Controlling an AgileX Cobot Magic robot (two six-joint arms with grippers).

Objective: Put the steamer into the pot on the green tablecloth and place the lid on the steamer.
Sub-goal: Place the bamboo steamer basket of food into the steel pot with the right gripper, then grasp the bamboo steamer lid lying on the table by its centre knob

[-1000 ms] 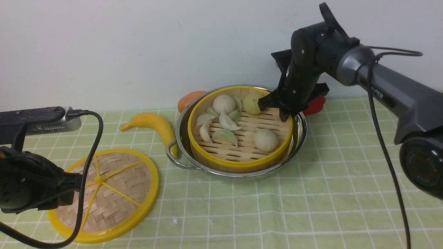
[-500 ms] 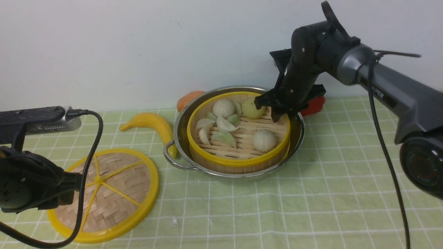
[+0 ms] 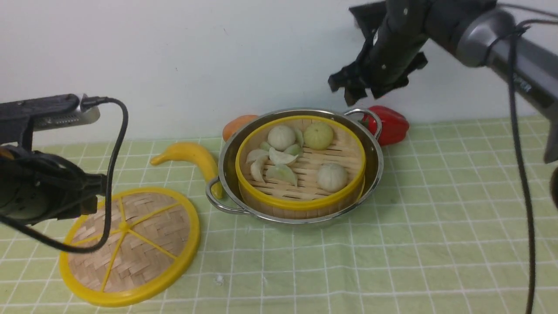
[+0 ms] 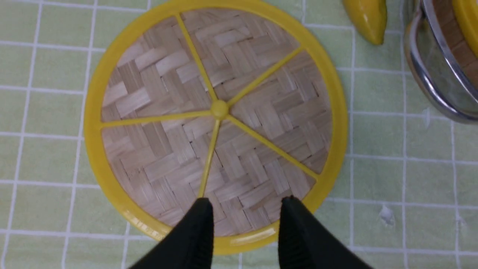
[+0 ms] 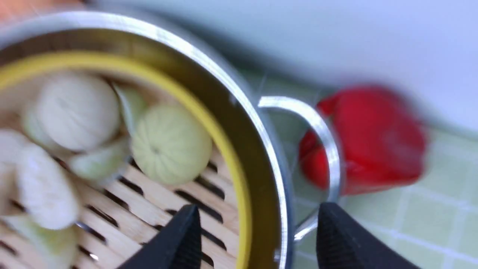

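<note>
The steamer [image 3: 301, 203], a bamboo basket with buns and dumplings, sits inside the shiny pot [image 3: 378, 163] on the green tablecloth [image 3: 392, 253]. My right gripper [image 3: 348, 89] hangs open in the air above the pot's far rim, holding nothing. In the right wrist view its fingertips [image 5: 259, 209] straddle the steamer [image 5: 186, 194] and the pot's wall [image 5: 257, 157] from above. The lid [image 3: 130, 244] lies flat on the cloth to the left of the pot. My left gripper [image 4: 244, 201] is open over the near edge of the lid [image 4: 216, 112], with nothing between its fingers.
A yellow banana [image 3: 192, 155] lies between lid and pot, close to the pot's left handle. A red pepper [image 3: 392, 126] sits behind the pot's far handle, and an orange fruit [image 3: 237, 124] behind its left side. A white wall stands close behind.
My right gripper opened, let go of the steamer's far rim and rose clear of the pot. The steamer settled level in the pot. My left arm lifted slightly.
</note>
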